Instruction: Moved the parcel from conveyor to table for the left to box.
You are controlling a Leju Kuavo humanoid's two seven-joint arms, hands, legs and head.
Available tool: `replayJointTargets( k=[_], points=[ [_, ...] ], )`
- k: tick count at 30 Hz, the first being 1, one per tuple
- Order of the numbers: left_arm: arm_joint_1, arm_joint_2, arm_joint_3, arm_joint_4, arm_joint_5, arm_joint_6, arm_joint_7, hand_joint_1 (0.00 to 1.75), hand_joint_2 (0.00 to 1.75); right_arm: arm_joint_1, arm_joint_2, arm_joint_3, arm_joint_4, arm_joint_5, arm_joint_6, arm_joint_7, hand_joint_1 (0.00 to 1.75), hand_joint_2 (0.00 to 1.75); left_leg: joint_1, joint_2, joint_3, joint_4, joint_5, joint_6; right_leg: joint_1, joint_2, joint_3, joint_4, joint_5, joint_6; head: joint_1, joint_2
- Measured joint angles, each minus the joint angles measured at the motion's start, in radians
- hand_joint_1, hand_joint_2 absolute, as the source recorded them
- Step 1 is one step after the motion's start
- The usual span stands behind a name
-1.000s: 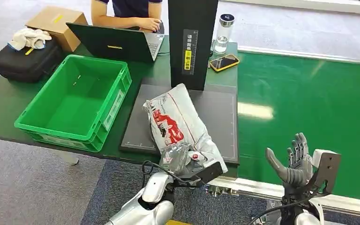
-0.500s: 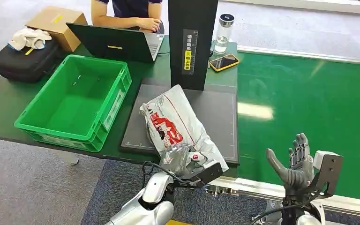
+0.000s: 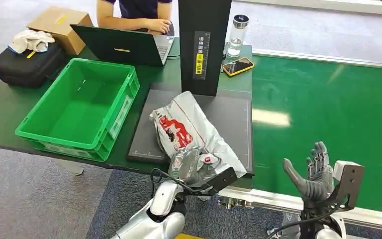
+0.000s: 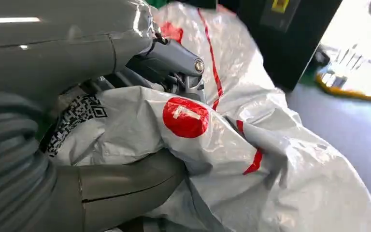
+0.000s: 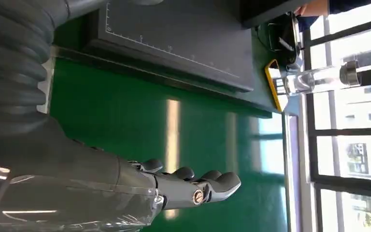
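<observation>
One crumpled grey-white plastic parcel with red print [image 3: 191, 133] has shifted slightly rightward on the dark grey mat [image 3: 231, 124], gripped by left hand [image 3: 193, 167]. Right hand [image 3: 312, 175] stays open, fingers spread, above conveyor. Green plastic crate [image 3: 112, 119] holds nothing visible.

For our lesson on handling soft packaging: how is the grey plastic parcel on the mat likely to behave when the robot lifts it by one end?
The parcel will probably sag and fold, since its film is creased and bunched where the left hand grips it. Its glossy surface suggests it may slip. It looks unlikely to roll, lying slack on the dark mat.
</observation>
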Motion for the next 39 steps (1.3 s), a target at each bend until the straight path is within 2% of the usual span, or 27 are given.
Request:
replayJointTargets(
  k=[13,25,34,39],
  points=[
    [0.068,0.092,0.091,-0.518,-0.026,0.014,0.017,1.75,1.75,0.038,0.007,-0.049,-0.052,0.003,0.010,-0.002,0.00,1.75,0.000,0.000,0.000,0.000,0.000,0.000,0.000,0.000,0.000,0.000,0.000,0.000,0.000,0.000],
    [0.085,0.133,0.130,-0.686,-0.057,0.049,0.029,1.75,1.75,0.046,0.016,-0.066,-0.064,0.006,0.015,-0.002,0.00,1.75,0.000,0.000,0.000,0.000,0.000,0.000,0.000,0.000,0.000,0.000,0.000,0.000,0.000,0.000],
    [0.103,0.178,0.227,-0.899,-0.119,0.079,0.074,1.75,1.75,0.048,0.018,-0.067,-0.064,0.008,0.018,-0.002,0.00,1.75,0.001,0.000,0.000,0.000,0.000,0.000,0.001,0.000,0.000,0.000,0.000,0.000,0.000,0.000],
    [0.090,0.188,0.308,-0.924,-0.152,0.076,0.117,1.75,1.75,0.048,0.018,-0.067,-0.067,0.013,0.026,0.000,0.00,1.75,0.001,0.000,0.000,0.000,0.001,0.000,0.000,0.000,0.000,0.000,0.000,0.000,0.000,0.000]
  ],
)
